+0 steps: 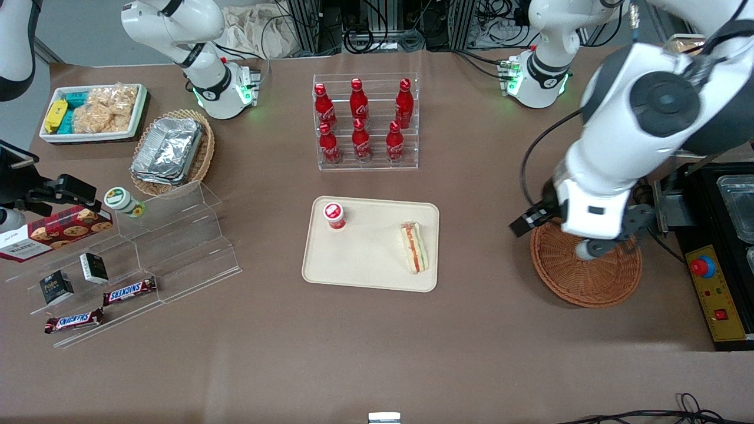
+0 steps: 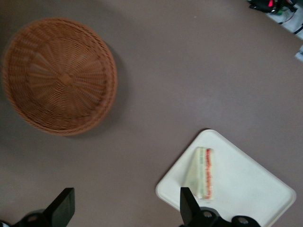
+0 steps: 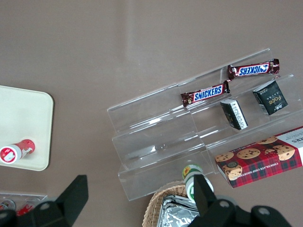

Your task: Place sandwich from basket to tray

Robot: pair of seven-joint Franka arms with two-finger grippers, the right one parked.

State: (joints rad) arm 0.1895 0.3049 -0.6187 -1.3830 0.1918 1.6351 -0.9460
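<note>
Brown bench (image 1: 377,353) holds a cream tray (image 1: 365,265), the sandwich (image 1: 414,247) lying along its edge nearest the working arm. Jaws (image 2: 125,208) hang wide open, holding nothing, above the bench between the empty wicker basket (image 1: 589,277) and the tray, sandwich well apart.

We see a matt brown table (image 1: 377,330) under the smooth cream plastic tray (image 1: 371,265), the rough woven wicker basket (image 2: 59,75), 6 glossy red bottles (image 1: 360,121), crinkled shiny foil trays (image 1: 168,150) and the gripper (image 2: 125,208) with matt black fingers (image 2: 61,205) spread apart.
</note>
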